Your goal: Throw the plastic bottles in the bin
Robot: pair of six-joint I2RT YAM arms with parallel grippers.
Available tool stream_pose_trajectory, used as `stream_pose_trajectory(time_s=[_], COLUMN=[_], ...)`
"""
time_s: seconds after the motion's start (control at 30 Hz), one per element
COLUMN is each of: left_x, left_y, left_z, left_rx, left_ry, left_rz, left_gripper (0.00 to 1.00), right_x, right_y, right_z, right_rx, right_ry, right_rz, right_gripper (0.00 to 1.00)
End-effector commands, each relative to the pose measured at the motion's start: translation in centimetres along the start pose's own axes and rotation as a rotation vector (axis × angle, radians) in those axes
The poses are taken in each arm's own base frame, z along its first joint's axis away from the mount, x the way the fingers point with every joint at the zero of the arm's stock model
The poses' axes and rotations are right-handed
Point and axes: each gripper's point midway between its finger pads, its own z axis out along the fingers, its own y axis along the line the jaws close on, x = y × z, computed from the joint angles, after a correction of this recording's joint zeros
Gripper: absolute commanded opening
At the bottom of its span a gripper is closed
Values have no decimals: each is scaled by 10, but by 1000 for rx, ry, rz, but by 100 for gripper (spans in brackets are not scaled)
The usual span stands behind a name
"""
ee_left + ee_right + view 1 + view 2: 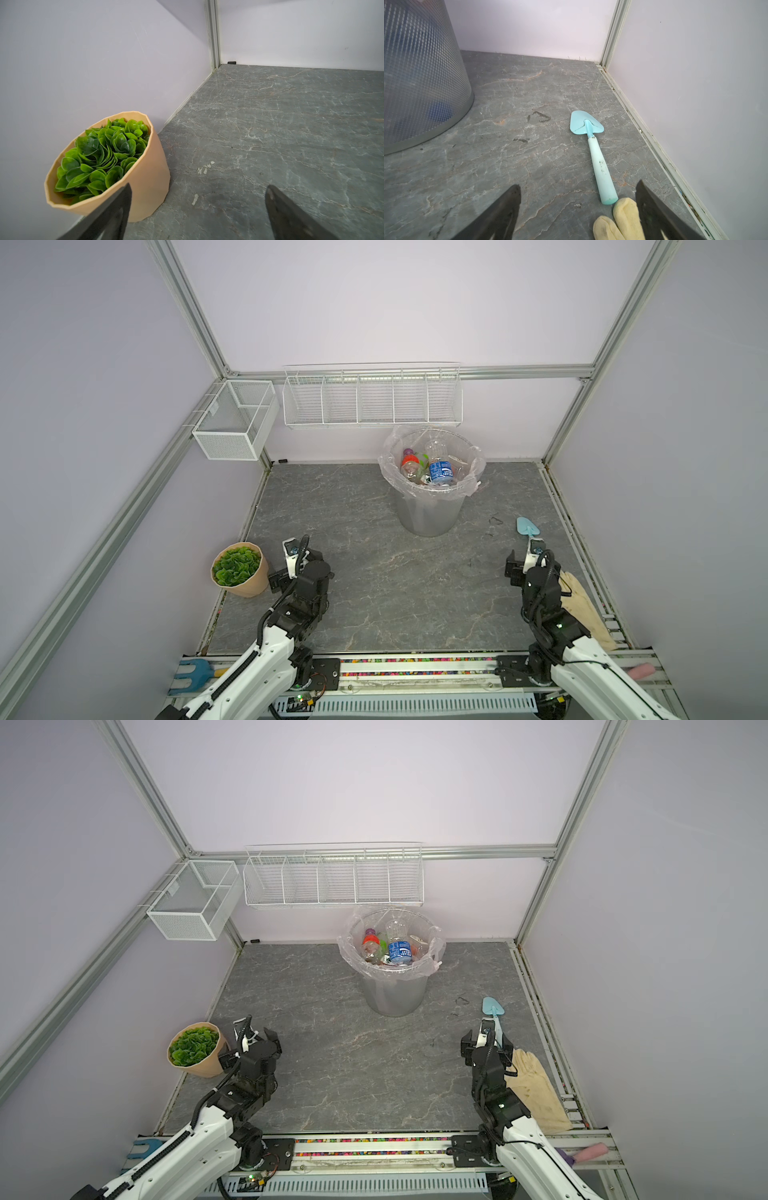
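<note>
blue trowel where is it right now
In both top views the trowel lies on the right, between the bin and the side wall, handle end beside the cream glove.

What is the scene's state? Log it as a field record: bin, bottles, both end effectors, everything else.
bin: grey, clear liner, upright near the back wall
plastic bottles: several inside the bin; none visible on the table
left end effector: open, holding nothing, beside the potted plant
right end effector: open, holding nothing, near the blue trowel and cream glove
wire baskets: mounted on the walls
</note>
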Motion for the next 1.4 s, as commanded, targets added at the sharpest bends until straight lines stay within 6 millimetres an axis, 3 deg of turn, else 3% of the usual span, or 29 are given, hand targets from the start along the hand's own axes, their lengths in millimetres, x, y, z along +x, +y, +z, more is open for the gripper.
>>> stream_pose_trajectory(time_s=[0.0, 0.67, 1.37], left_x=[-8, -9, -12], left_y=[-1, -4, -9], left_z=[2, 11, 24], left_rx=[8, 1, 2], left_ry=[-13, -10, -12], left_rz=[-27, -29, -35], left_gripper=[99, 98, 98], right_x=[-3, -6, -10], right_y=[0, 16, 12], right_z=[4, 26, 34], right_rx=[-4, -60, -55], right_ry=[-31, -6, -40], right_rz=[16, 2, 43], right_gripper=[89, 89, 89])
